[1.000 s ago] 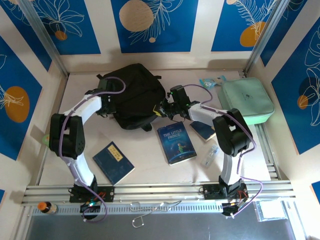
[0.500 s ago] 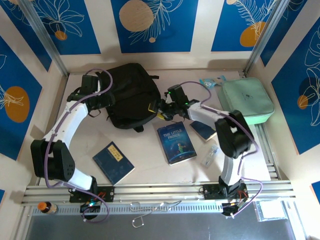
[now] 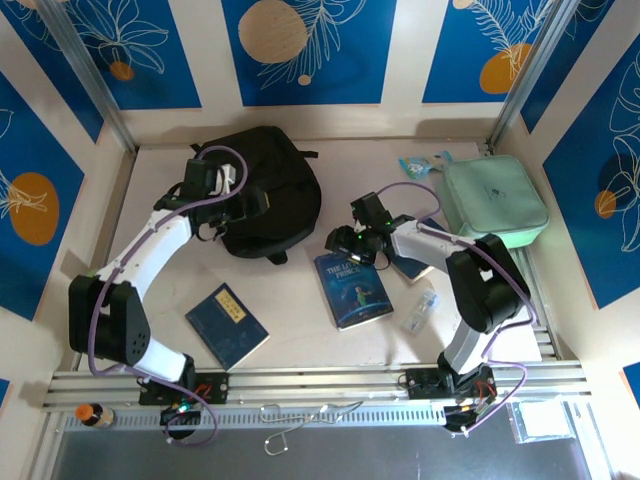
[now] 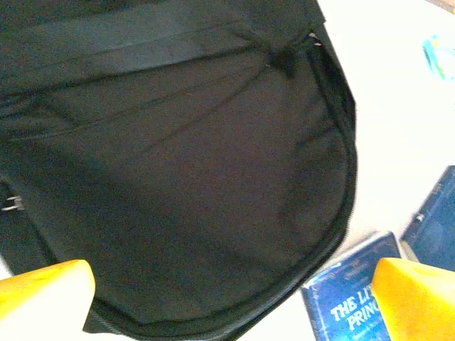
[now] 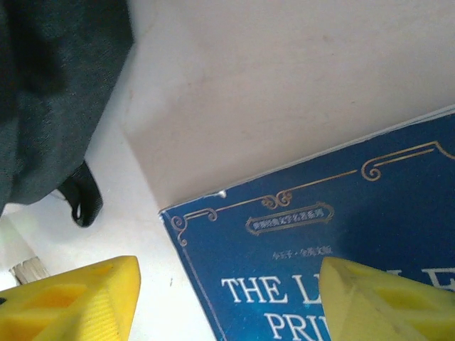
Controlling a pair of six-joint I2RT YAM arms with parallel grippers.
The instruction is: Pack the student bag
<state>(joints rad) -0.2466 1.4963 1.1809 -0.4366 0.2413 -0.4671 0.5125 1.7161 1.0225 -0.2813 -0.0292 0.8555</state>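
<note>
Black fabric student bag (image 3: pixel 275 180) lies at the far side of the table (image 3: pixel 300 305). Left gripper (image 3: pixel 250 202) stands over the bag's near-left part, jaws wide apart. Right gripper (image 3: pixel 345 243), jaws apart too, is just right of the bag's near edge, above the blue book's (image 3: pixel 355 295) far corner. Bare table separates book and bag.

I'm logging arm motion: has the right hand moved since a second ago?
Yes. The right hand has drawn away from the student bag, down the view, and now hangs over the far edge of the Little Prince book.
</note>
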